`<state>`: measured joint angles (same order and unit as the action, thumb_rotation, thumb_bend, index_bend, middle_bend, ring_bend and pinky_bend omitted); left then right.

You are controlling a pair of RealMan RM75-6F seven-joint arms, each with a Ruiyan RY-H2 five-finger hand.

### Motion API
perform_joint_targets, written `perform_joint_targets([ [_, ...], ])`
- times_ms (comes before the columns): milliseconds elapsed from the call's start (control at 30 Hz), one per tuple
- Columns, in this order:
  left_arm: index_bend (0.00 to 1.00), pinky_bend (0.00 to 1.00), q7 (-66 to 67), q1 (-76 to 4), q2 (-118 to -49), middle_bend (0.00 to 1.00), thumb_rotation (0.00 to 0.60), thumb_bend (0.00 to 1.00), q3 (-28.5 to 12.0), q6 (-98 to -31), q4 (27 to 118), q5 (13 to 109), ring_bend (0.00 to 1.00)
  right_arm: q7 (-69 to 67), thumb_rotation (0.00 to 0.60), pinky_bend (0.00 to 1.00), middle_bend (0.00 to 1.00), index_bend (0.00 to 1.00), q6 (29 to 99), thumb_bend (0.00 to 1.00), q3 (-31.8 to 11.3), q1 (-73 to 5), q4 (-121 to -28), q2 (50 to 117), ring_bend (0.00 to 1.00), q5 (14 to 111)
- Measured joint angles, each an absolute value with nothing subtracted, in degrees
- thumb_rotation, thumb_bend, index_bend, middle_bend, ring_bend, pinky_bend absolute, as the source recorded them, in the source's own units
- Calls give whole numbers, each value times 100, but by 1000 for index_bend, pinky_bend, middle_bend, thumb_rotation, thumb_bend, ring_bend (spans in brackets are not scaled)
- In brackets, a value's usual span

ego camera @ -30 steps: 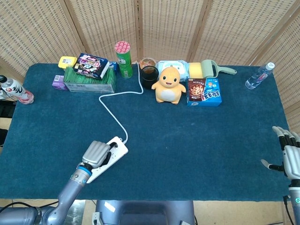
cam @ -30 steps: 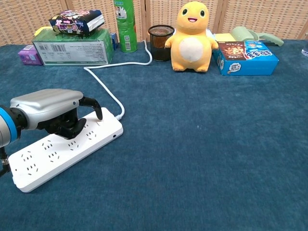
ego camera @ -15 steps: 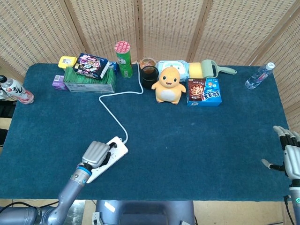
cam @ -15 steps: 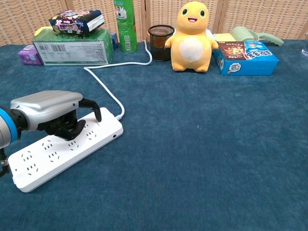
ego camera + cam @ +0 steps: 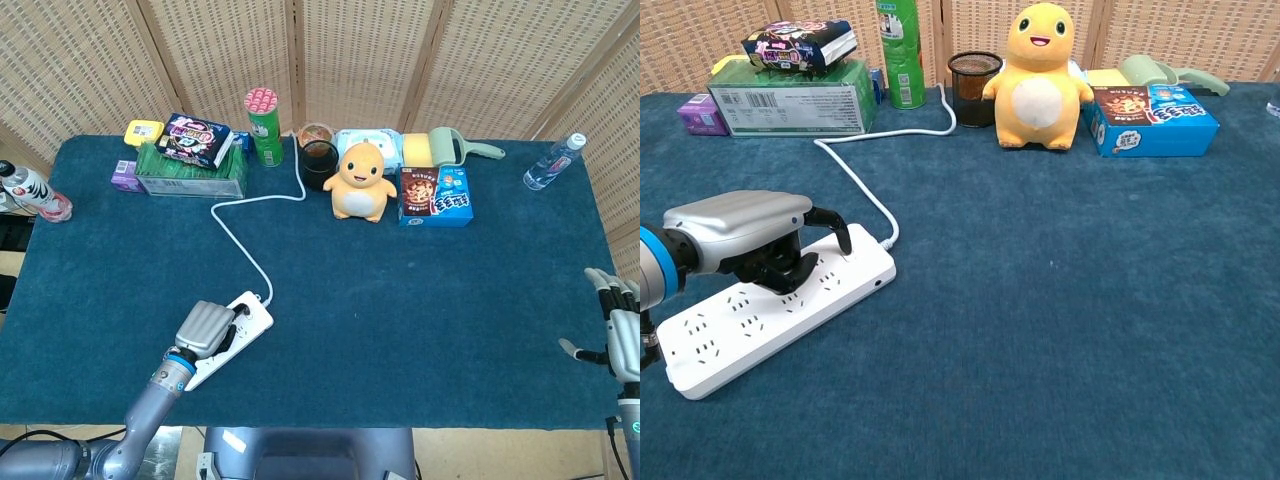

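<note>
Your left hand lay curled over the power strip at the near left, strip's long axis running near-left to far-right beneath the fingers; your right hand hung spread, well apart.

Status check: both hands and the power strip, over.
Left hand curled over power strip, fingers touching it. Right hand open at table's right edge, holding nothing. White cord trails to the back row.

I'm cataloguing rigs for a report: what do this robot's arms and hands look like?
The left hand has a smooth silver-grey back shell with black fingers beneath, joined by a bright blue wrist ring to a grey metallic arm. The right hand is silver-grey too, its fingers ribbed in segments with darker gaps, and a small green marking shows on its wrist.
</note>
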<state>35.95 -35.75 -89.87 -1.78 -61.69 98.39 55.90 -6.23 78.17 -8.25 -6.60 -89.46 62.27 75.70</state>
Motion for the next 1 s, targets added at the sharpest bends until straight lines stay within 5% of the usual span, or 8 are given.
perform_joint_targets([
  [1000,303,1000,3157,-3450,-8451,1000,600,682,-253,-6481,10470,6036,1000,-617,600,0,97,80,7817,0,-811,-661,-8958,6223,117,7605],
])
